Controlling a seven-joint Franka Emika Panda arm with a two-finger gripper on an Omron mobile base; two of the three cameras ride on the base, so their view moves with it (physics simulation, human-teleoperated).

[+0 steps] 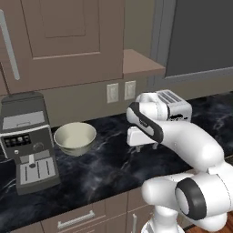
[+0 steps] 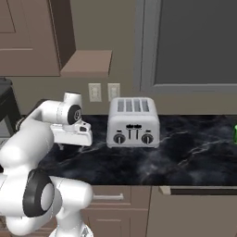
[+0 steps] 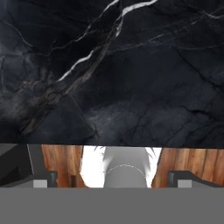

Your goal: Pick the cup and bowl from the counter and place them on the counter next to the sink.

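On the black counter (image 1: 104,168) the bowl (image 1: 75,138) sits just right of a coffee machine (image 1: 28,141), apart from the arm. A toaster (image 2: 134,122) stands against the wall beside the hand (image 2: 71,135), which hangs over bare counter, fingers spread wide and holding nothing. At the far right edge of the right base view shows a sliver of the green cup (image 2: 235,134).
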